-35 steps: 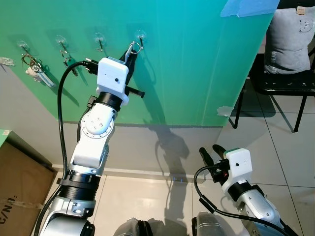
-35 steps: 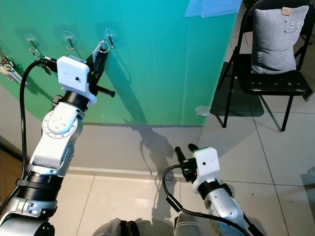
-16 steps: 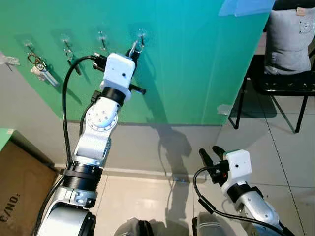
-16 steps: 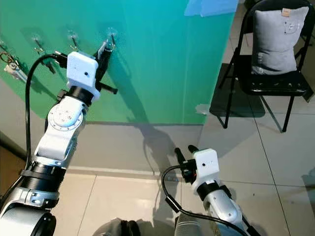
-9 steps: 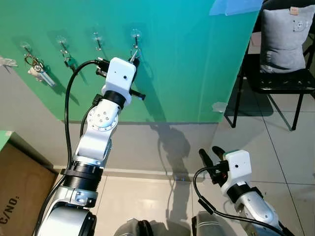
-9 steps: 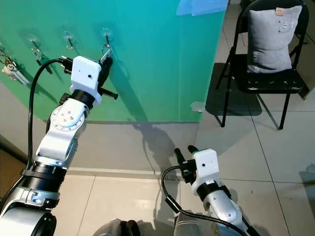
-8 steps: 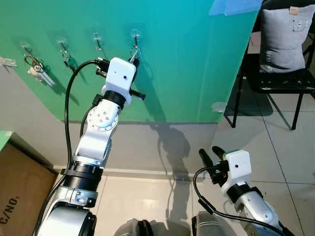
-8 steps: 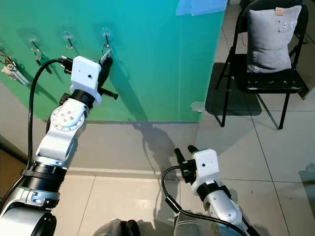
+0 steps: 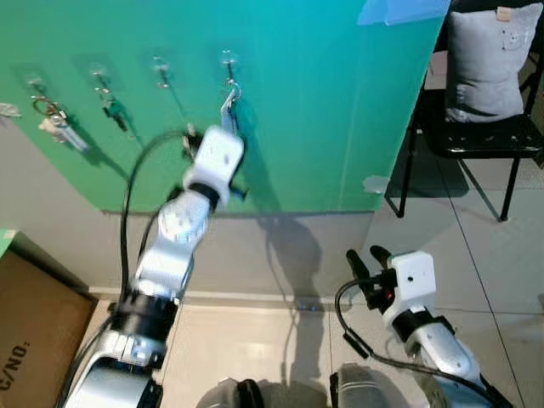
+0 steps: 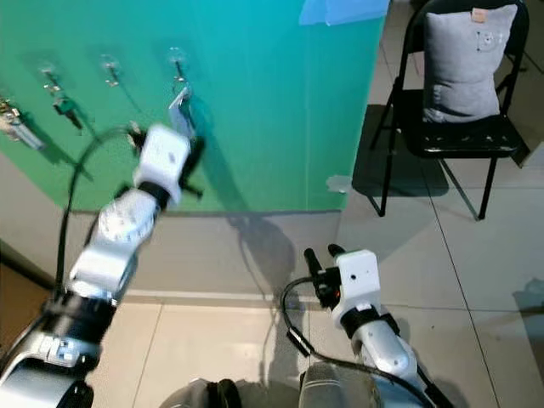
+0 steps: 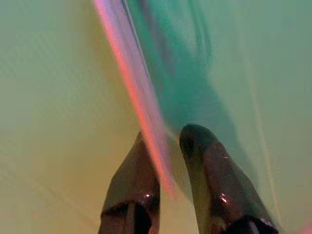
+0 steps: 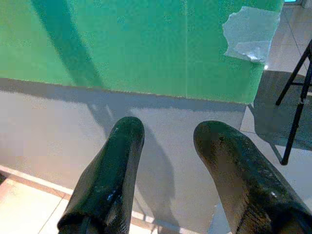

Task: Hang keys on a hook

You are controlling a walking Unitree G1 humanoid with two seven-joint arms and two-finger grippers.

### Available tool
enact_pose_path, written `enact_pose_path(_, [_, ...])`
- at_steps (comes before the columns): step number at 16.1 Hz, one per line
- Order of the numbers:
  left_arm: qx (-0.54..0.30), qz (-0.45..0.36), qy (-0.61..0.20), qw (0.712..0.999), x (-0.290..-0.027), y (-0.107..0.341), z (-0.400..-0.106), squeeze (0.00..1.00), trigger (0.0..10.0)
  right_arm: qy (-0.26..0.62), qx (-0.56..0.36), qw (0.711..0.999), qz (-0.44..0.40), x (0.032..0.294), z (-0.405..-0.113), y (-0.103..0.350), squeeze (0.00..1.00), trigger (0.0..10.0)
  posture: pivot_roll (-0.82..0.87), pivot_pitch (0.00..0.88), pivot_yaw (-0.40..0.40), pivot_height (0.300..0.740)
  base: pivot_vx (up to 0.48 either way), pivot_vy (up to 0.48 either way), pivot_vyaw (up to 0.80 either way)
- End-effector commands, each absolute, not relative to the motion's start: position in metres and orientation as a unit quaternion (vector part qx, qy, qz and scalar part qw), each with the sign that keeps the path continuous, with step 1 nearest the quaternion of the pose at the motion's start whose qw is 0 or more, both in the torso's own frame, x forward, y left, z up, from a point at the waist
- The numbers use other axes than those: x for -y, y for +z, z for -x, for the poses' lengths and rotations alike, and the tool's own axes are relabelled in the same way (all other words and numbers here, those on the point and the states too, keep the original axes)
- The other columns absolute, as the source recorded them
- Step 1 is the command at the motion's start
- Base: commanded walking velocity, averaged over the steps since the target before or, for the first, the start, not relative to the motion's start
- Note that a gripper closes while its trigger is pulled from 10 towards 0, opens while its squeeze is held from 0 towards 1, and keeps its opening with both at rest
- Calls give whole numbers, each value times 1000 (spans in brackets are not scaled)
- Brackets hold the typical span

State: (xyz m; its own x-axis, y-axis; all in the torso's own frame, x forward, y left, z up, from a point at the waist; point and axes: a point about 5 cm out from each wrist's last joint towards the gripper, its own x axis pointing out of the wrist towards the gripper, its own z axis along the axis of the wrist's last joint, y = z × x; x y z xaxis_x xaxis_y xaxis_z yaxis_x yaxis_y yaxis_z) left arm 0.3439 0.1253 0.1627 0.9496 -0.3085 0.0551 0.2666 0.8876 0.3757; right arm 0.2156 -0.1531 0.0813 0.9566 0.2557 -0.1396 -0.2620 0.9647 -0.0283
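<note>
A small bunch of keys (image 9: 228, 96) hangs by its ring from the rightmost clear hook (image 9: 227, 59) on the green wall. My left arm, blurred by motion, reaches up below it, its white wrist box (image 9: 217, 153) a little under the keys and close against them. In the left wrist view the left gripper (image 11: 170, 141) is open, its black fingers (image 11: 134, 180) holding nothing in front of a smeared green wall. My right gripper (image 9: 365, 255) hangs low by the floor, open and empty, its fingers (image 12: 114, 161) pointing at the wall's grey base.
Further left on the wall are more hooks (image 9: 160, 68), two carrying other keys. A black folding chair (image 9: 476, 136) with a grey cushion (image 9: 493, 51) stands at the right. A cardboard box (image 9: 34, 331) sits at the lower left on the tiled floor.
My left gripper has let go of the keys and dropped down and away from the hook. The keys now hang from the hook on their own. The right arm has barely moved.
</note>
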Motion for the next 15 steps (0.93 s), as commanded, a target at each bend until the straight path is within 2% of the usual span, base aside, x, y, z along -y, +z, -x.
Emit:
enact_pose_path(1, [41,-190,-144,970,-134,159,-343,1000,10000,128,-74,989,21,153,-217,79,0,10000,-343,107,146,716,0,0,0])
enact_pose_path(4, [8,-176,-130,976,-150,141,-331,1000,10000,130,-73,989,22,152,-223,78,0,10000,-321,90,143,716,0,0,0])
enact_pose_path(7, [-20,-102,-128,986,-157,122,-303,1000,10000,126,-67,990,18,154,-239,81,0,10000,-295,62,134,716,0,0,0])
enact_pose_path(10, [-5,-19,-202,979,-129,116,-266,1000,10000,132,-63,989,22,152,-253,81,0,10000,-259,25,123,716,0,0,0])
enact_pose_path(13, [-1,3,-221,975,-121,117,-250,1000,10000,129,-64,989,23,152,-261,79,0,10000,-248,7,117,716,0,0,0])
enact_pose_path(14, [11,-7,-212,977,-124,117,-251,0,10000,130,-59,989,22,150,-263,79,0,10000,-254,0,122,716,0,0,0])
enact_pose_path(15, [14,-8,-186,982,-131,115,-253,0,10000,125,-51,991,14,151,-264,82,0,10000,-257,0,123,716,0,0,0])
